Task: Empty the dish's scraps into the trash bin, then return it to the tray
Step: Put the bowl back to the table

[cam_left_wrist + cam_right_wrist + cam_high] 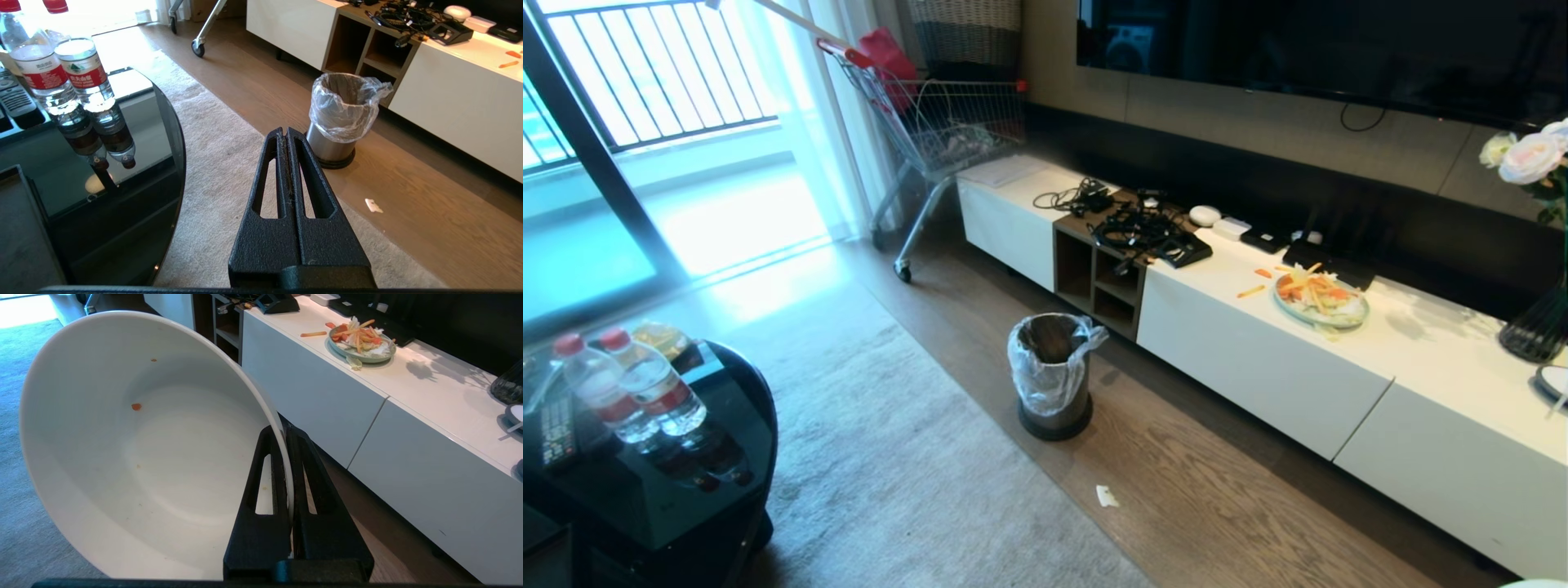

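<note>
Beside the long white TV cabinet (pixel 1258 359), the right gripper (pixel 289 457) has its black jaws pinched on the rim of the deep round white bowl (pixel 135 457).

The bowl is tilted on edge, nearly bare, with a few small orange carrot crumbs (pixel 136 406) stuck inside. The shiny metal trash bin (pixel 1052 376), lined with a crinkly clear bag, stands on the wood floor near the cabinet. The left gripper (pixel 287 136) hangs above the rug with its jaws pressed together, holding nothing.
</note>
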Available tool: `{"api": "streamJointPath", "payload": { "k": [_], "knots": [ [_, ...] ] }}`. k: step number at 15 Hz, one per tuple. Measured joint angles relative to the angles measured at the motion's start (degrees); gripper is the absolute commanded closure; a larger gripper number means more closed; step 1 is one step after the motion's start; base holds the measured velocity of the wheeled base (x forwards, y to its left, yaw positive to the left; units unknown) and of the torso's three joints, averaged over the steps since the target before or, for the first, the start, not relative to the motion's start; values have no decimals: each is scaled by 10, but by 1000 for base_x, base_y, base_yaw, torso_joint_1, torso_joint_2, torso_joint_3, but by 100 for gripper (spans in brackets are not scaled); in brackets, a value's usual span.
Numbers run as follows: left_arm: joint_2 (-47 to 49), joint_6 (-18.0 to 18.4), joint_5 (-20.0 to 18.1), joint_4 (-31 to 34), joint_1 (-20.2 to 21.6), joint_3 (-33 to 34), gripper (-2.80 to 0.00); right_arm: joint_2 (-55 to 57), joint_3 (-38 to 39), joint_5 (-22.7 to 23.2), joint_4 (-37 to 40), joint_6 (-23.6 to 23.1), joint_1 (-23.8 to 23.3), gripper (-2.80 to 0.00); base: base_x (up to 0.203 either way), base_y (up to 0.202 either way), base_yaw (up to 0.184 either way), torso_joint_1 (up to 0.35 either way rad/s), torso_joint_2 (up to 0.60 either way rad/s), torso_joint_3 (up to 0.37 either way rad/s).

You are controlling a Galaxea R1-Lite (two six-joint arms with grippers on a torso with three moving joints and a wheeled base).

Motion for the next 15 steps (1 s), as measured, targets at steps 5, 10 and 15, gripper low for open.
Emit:
{"api": "streamJointPath", "payload": {
  "k": [5, 10, 15],
  "knots": [
    [0, 0, 0, 0, 0, 0, 0, 0, 0, 0, 0, 0, 0, 0, 0, 0, 0, 0, 0, 0],
    [0, 0, 0, 0, 0, 0, 0, 0, 0, 0, 0, 0, 0, 0, 0, 0, 0, 0, 0, 0],
    [0, 0, 0, 0, 0, 0, 0, 0, 0, 0, 0, 0, 0, 0, 0, 0, 0, 0, 0, 0]
  ]
}}
